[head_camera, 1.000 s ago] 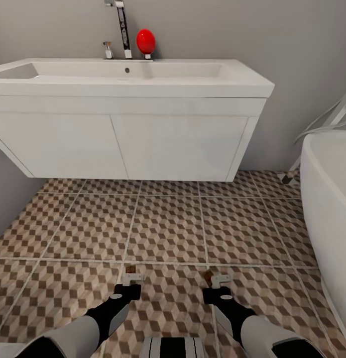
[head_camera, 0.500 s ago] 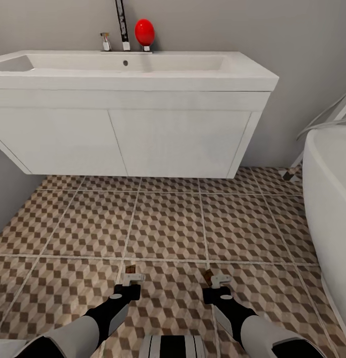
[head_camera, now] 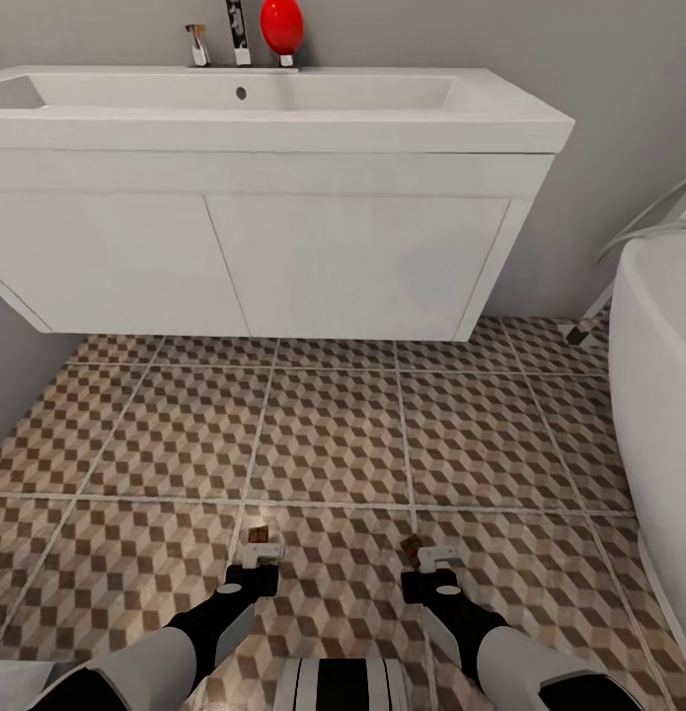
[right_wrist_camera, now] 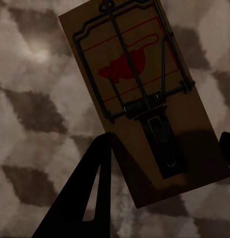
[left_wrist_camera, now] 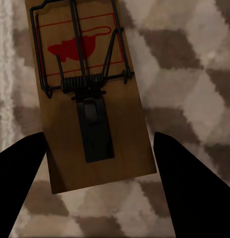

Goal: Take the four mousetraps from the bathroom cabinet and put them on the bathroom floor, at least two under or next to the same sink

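Two mousetraps are in view, one at each tool, both held above the bathroom floor (head_camera: 333, 434) in front of the white sink unit (head_camera: 273, 247). In the head view the left tool (head_camera: 264, 549) reaches forward from the lower left with a small tan board, the left mousetrap (head_camera: 261, 536), at its tip. The right tool (head_camera: 428, 555) does the same at the lower right with the right mousetrap (head_camera: 413, 546).

The left wrist view gives the left mousetrap (left_wrist_camera: 90, 94) close up: one tan wooden board with dark wire, a coil spring, a black lever and a red mouse mark inside a red outline. Two dark fingers (left_wrist_camera: 18, 183) stand at either side of its near end, closed in against the board's edges, so this tool has hold of the trap, with the cube-patterned tiles behind it.

The right wrist view shows the right mousetrap (right_wrist_camera: 142, 99) of the same make, tilted across the picture, its near end between two dark fingers (right_wrist_camera: 90, 193), one plain at one side and the other just at the picture's edge. This tool is likewise closed on its trap.

One white sink (head_camera: 254, 94) tops the unit, with one tap (head_camera: 237, 30) and one red egg-shaped object (head_camera: 281, 27) behind it. One white tub (head_camera: 663, 395) stands at the right
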### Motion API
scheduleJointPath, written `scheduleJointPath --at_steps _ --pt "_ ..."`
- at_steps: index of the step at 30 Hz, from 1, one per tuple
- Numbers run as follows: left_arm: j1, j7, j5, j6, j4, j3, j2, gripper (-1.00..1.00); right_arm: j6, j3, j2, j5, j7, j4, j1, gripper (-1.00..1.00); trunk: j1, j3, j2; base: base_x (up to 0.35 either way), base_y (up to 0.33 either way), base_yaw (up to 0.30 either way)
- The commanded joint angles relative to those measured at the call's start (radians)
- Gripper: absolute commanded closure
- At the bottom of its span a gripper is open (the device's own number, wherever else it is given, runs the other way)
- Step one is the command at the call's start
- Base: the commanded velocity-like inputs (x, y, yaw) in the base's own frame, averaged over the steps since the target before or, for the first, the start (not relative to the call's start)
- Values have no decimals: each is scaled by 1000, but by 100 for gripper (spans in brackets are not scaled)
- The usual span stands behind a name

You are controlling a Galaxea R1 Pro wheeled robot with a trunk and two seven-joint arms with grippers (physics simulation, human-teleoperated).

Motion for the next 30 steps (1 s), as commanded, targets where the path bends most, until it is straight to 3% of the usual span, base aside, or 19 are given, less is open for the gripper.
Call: scheduleJointPath --at_steps 1,30 --pt "0 5 8 -3 0 -9 0 100 -4 8 0 -6 -4 1 -1 100 0 -1 0 0 0 0" --pt "-1 4 10 -3 -1 -9 0 100 -16 9 -1 0 -4 -11 -1 100 0 -1 0 0 0 0"
